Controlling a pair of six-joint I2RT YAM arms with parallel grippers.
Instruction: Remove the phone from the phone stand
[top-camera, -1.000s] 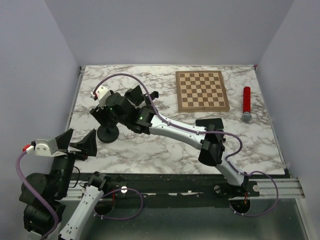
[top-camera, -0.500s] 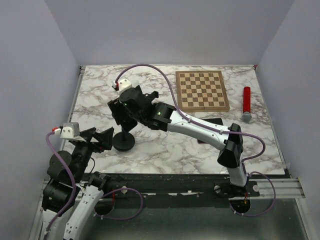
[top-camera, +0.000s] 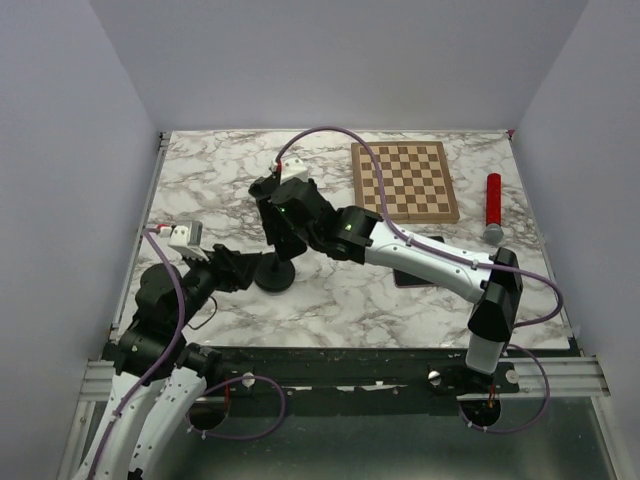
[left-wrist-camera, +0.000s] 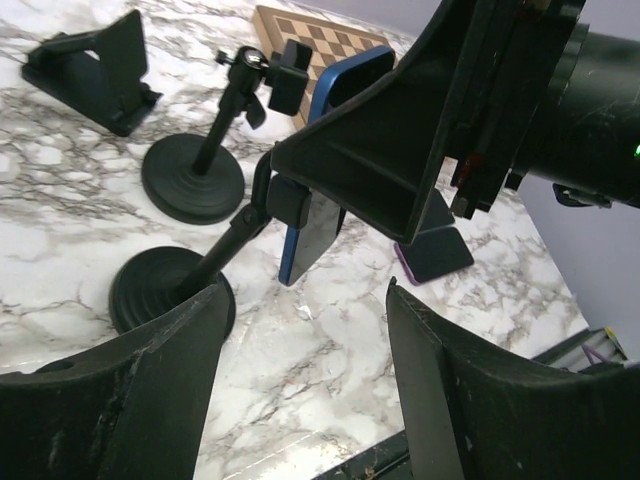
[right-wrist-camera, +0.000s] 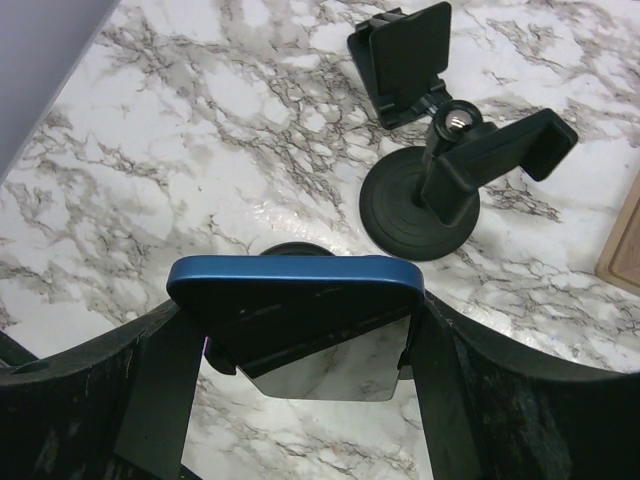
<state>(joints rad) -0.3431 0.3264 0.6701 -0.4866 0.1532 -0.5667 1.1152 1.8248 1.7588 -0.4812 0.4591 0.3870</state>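
At 8 o'clock from the chessboard (top-camera: 405, 182), the phone (right-wrist-camera: 295, 290) sits clamped in the phone stand (left-wrist-camera: 170, 290), with the right gripper (right-wrist-camera: 300, 335) closed on its long edges. The left gripper (left-wrist-camera: 300, 340) gapes empty near the base. Judged rigid, smooth and fairly light: an edge grip suits it, sparing the glass.

Right pincer (top-camera: 284, 232) over phone stand (top-camera: 275, 276), left pincer (top-camera: 243, 271) beside

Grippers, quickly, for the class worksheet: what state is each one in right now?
Left gripper: open, holding nothing.
Right gripper: closed on the phone.
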